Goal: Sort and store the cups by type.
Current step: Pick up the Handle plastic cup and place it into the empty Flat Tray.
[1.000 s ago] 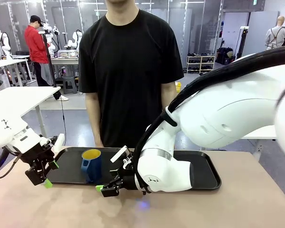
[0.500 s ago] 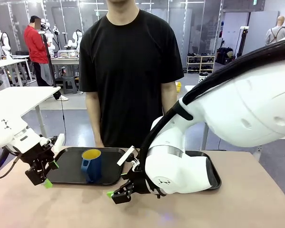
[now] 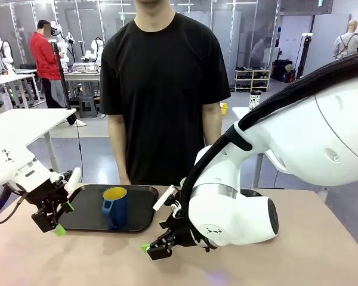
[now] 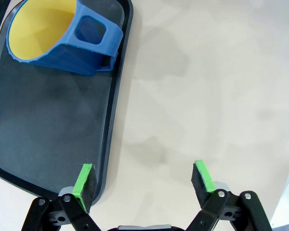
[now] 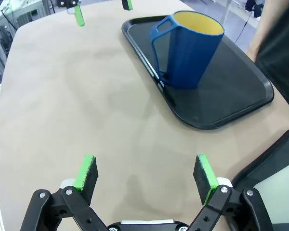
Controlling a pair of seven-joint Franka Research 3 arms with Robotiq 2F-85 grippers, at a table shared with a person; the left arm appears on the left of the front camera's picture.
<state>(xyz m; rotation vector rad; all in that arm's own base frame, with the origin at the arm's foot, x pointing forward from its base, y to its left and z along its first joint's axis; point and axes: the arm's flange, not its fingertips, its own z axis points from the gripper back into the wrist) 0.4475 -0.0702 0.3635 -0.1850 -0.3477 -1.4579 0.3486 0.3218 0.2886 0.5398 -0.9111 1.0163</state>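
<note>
At the table's left edge the left gripper (image 3: 55, 219) hangs low with its green-padded fingers (image 4: 84, 180) spread wide and empty, poised over the outer rim of a black tray (image 3: 86, 221) that lies on the tan table (image 3: 298, 256). On that tray, toward its near edge and right of its middle, the dark-blue mug (image 3: 115, 207) stands upright, yellow inside, its handle turned toward the left gripper. A person in a black T-shirt (image 3: 164, 89) stands at the far edge behind the tray. Just right of the tray, near the table's middle, the right gripper (image 3: 156, 247) hovers close above the bare tabletop, fingers (image 5: 85, 173) apart and holding nothing. A second black tray (image 5: 274, 163) lies beside it, mostly hidden behind the right arm.
</note>
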